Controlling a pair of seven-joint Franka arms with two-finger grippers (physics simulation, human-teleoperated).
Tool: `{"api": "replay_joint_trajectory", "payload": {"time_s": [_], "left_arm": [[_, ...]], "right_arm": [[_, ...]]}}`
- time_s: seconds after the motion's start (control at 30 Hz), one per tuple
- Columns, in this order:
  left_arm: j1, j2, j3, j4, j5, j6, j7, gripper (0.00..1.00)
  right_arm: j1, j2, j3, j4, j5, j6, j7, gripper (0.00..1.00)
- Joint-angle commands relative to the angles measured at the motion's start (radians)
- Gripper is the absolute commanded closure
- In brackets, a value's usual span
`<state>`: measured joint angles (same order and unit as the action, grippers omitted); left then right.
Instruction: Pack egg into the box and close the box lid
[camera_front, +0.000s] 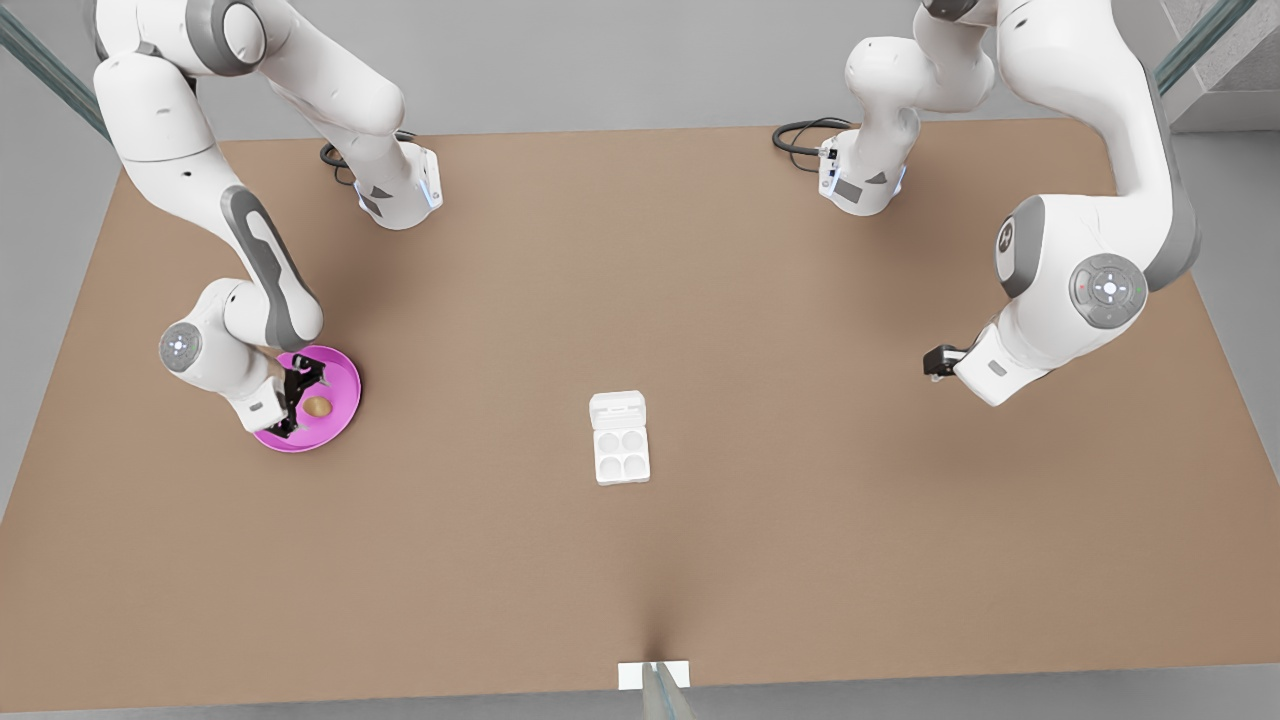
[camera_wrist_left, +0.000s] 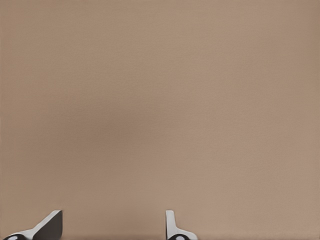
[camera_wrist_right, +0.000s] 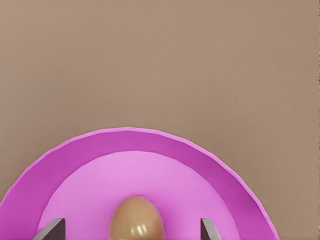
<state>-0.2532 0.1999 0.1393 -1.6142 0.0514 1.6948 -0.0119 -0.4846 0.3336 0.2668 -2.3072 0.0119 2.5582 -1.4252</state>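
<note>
On the front view's left, the right claw (camera_front: 297, 402) is seen low over the pink plate (camera_front: 343, 368), its fingers spread wide on either side of the egg (camera_front: 318, 407) and not yet touching it; in the right wrist view the egg (camera_wrist_right: 136, 221) is framed between the two fingertips (camera_wrist_right: 51, 229), lying near the plate's middle. At the centre of the counter (camera_front: 800, 520) the box (camera_front: 621, 453) is found, well apart from the plate, with all four cups bare and the lid (camera_front: 617, 409) laid back flat on the far side. On the front view's right the left claw (camera_front: 938, 362) is held above bare counter, waiting; its fingers (camera_wrist_left: 172, 226) are shown parted in the left wrist view. From here, the egg could be knocked aside or rolled across the plate if the fingers are closed off-centre, since a smooth oval is likely to slip; it could also be dropped on the long carry to the box. The lower part of the egg is cut off in the right wrist view, so the contact point cannot be judged. The lid's hinge is too small to make out.
</note>
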Motion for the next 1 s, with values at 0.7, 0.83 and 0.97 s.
{"api": "replay_joint_trajectory", "payload": {"time_s": [0.7,0.83,0.97], "left_arm": [[0.0,0.006,0.0,0.0,0.002,0.002,-0.002,0.0],[0.0,0.006,0.0,0.0,0.002,0.002,-0.003,0.0],[0.0,0.007,0.0,0.0,0.002,0.002,-0.003,0.0]], "right_arm": [[-0.008,0.099,-0.001,0.051,-0.001,0.06,0.02,0.0],[-0.025,0.1,-0.003,0.055,-0.003,0.059,0.017,0.0],[-0.028,0.093,-0.001,0.04,-0.003,0.057,0.02,0.0]]}}
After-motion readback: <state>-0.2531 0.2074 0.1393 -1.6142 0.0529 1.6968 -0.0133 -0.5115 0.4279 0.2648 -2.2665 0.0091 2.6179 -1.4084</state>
